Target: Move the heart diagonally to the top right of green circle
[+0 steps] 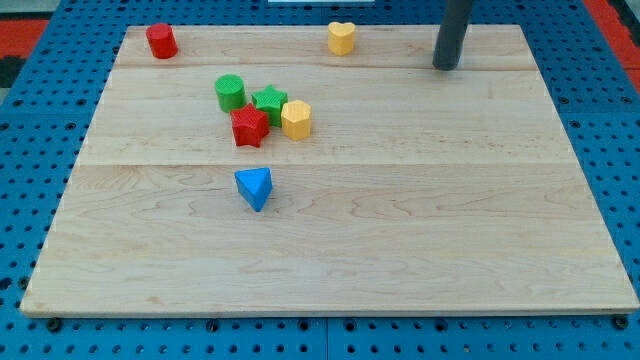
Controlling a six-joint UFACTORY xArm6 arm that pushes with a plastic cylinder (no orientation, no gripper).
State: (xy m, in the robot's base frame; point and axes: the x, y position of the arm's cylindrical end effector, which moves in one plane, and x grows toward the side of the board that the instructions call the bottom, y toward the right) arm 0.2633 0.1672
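Wooden board (pixel 400 230): my tip (pixel 446 67) right of yellow heart (pixel 342 38).

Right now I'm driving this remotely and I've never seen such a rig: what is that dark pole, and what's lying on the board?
The dark pole is the arm's end effector, a plain rod. It grips nothing; my tip slides on the wooden board and pushes blocks. There is one camera view, mounting unknown. My tip is near the view's top right, touching nothing. To its left is the yellow heart. Top left is a red cylinder. A cluster left of centre holds the green circle, green star, red star and yellow hexagon. Below them is a blue triangle.
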